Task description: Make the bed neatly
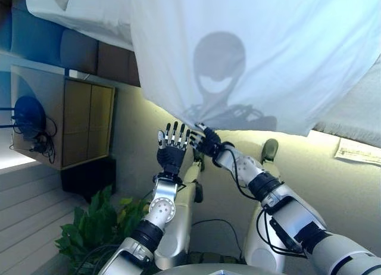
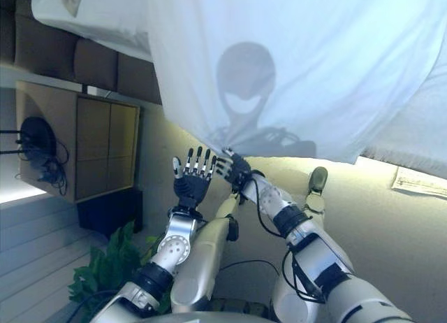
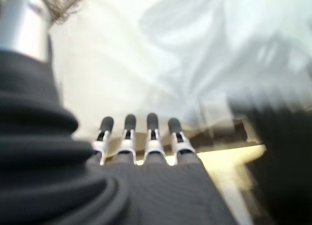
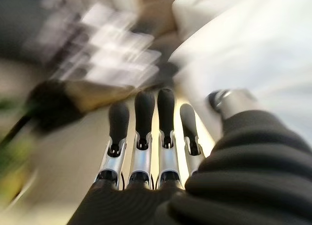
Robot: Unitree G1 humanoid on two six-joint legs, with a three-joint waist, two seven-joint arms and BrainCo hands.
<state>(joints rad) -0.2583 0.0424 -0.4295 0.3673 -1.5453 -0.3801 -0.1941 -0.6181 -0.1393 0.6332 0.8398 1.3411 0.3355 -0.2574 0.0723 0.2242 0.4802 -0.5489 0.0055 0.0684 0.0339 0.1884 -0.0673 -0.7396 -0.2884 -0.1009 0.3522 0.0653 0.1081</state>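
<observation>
A white sheet (image 1: 256, 55) hangs from the bed across the upper part of both eye views, its lower edge dipping to a corner near the middle. My left hand (image 1: 172, 149) is raised just under that edge, palm facing me, fingers straight and spread, holding nothing. Close beside it, my right hand (image 1: 206, 141) reaches up to the sheet's low corner. In the right wrist view its fingers (image 4: 146, 118) are straight, with the white sheet (image 4: 253, 49) just past the thumb. The left wrist view shows straight fingers (image 3: 141, 130) in front of the sheet (image 3: 161, 54).
A wooden cabinet (image 1: 80, 123) stands at the left, with a dark round object and cables (image 1: 28, 120) on its top and a black box (image 1: 89, 177) beside it. A green plant (image 1: 95, 230) is by my left arm. A paper (image 1: 357, 151) lies at the right.
</observation>
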